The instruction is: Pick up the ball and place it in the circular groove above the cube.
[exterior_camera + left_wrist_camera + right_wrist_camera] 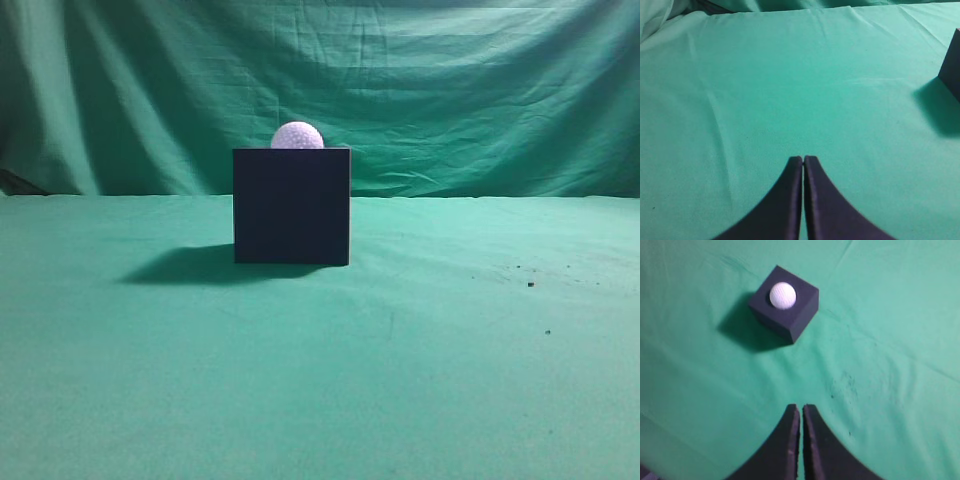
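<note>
A white dimpled ball (782, 295) sits in the top groove of a dark cube (790, 315), well ahead of the right gripper (801, 412) – both grippers clenched and empty – so only a careless sweep could knock it loose.

Only the cube (291, 206) interrupts the open green cloth (450, 380)

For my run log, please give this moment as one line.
ball: seated on cube top | left gripper: shut, empty | right gripper: shut, empty, away from cube
</note>
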Motion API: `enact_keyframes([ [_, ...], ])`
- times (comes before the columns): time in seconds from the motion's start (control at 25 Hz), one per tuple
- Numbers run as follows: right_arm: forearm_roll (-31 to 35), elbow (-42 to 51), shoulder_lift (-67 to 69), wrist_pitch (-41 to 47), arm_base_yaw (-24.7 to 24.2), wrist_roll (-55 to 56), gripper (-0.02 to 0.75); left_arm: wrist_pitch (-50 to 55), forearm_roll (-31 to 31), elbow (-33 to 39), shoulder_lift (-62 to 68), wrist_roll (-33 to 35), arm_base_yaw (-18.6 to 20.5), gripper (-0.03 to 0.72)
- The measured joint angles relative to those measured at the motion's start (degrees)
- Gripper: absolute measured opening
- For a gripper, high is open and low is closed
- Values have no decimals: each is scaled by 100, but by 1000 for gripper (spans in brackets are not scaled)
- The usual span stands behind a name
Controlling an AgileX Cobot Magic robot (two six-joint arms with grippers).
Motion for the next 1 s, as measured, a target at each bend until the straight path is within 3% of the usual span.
enact_keyframes([
  [0.56,-16,2994,-3826,-787,0,0,0,0,0,0,0,0,0,0],
  [0.76,20,3310,-4539,-269,0,108,0,0,0,0,0,0,0,0],
  [1.0,-215,3432,-4711,-647,0,131,0,0,0,0,0,0,0,0],
])
